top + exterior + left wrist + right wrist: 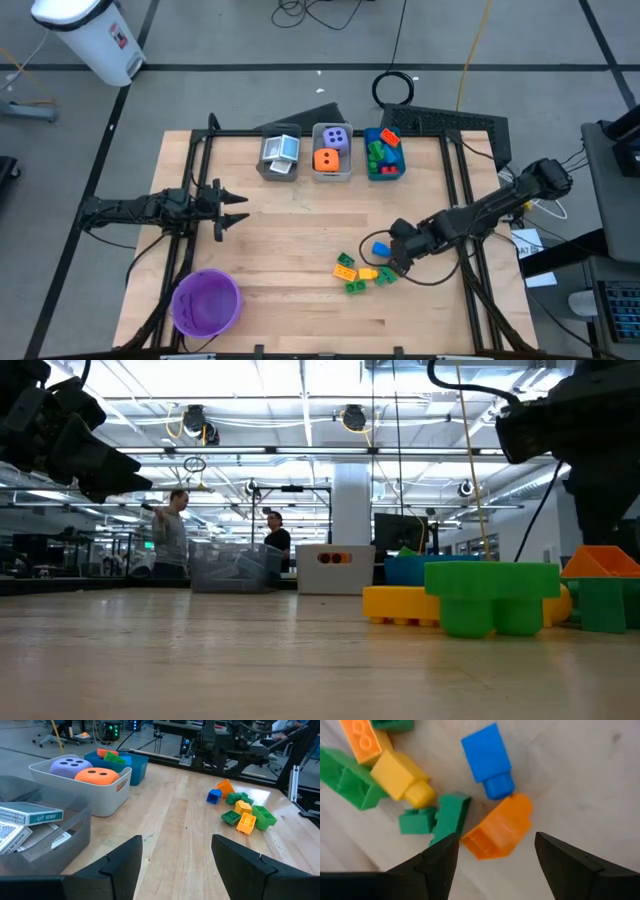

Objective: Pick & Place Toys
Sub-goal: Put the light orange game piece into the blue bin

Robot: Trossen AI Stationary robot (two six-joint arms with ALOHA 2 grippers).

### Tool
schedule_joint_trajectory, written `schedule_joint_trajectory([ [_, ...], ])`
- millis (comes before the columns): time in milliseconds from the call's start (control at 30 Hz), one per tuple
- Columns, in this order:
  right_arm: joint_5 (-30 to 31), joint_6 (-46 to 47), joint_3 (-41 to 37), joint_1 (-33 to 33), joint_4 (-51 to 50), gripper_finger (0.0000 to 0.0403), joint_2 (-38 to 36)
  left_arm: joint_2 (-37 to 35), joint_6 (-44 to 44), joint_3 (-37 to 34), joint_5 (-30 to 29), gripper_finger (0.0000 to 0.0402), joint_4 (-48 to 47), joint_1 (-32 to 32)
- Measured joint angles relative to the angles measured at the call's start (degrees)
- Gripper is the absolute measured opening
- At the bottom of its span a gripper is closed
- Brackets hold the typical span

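Observation:
A small pile of loose building bricks point(362, 272) lies on the wooden table, right of its middle. In it are a blue brick point(489, 760), an orange one point(497, 832), a yellow one point(402, 780) and green ones point(437, 817). My right gripper point(492, 851) hangs open over the pile and points steeply down. Its fingers stand on either side of the orange brick, above it. My left gripper point(235, 208) waits open at the table's left side, holding nothing. A purple die point(70, 766) and an orange die point(97, 776) sit in a pale bin point(332, 168). Cards point(30, 815) lie in the grey bin point(279, 170).
Three bins stand in a row at the far edge: grey, pale, and a blue one point(384, 170) holding bricks. A round purple bowl point(205, 302) stands at the near left corner. Bare wood lies between the bins and the brick pile. People stand in the room beyond.

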Motion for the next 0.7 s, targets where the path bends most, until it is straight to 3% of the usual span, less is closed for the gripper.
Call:
schedule_joint_trajectory([
  [700, -1.7, 0.0, 0.0, -1.4, 1.4, 0.025, 6.7, 0.0, 0.0, 0.0, 0.0, 0.0246, 0.0, 0.0],
])
